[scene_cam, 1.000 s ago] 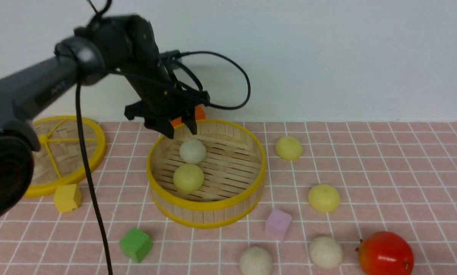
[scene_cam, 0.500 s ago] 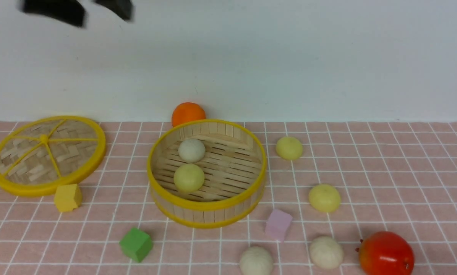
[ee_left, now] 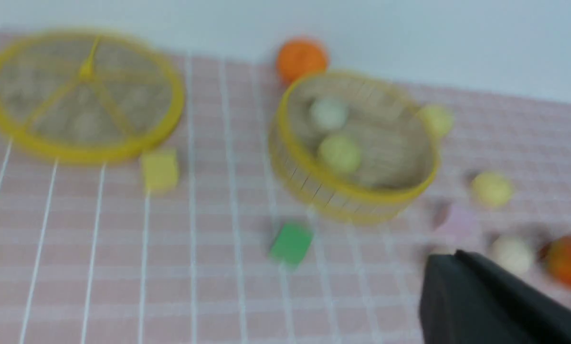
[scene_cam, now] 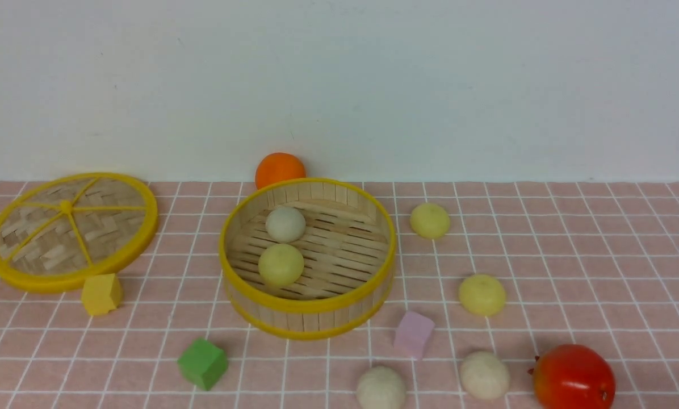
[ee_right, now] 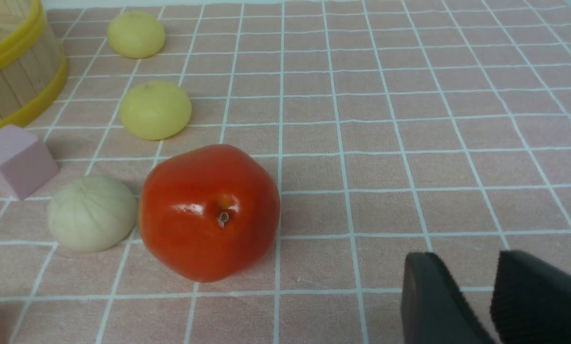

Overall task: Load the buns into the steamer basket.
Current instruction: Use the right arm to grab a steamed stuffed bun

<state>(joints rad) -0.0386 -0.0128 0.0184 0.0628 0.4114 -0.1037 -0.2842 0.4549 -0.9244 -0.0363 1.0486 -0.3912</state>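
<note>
Buns [scene_cam: 481, 295] lie well clear of both claws. We see the right gripper [ee_right: 476, 260] half open and holding nothing, with the red fruit [ee_right: 209, 212] and an off-white bun [ee_right: 92, 212] side by side beyond it. The left gripper [ee_left: 450, 260] is closed and empty. In the front view, two buns sit inside the steamer basket [scene_cam: 308, 304] at centre and four lie to its right.

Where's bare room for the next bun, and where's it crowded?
Steamer basket floor is bare between its two buns and right wall. Cloth right of the yellow buns is open. Crowded: pink cube to red fruit.
</note>
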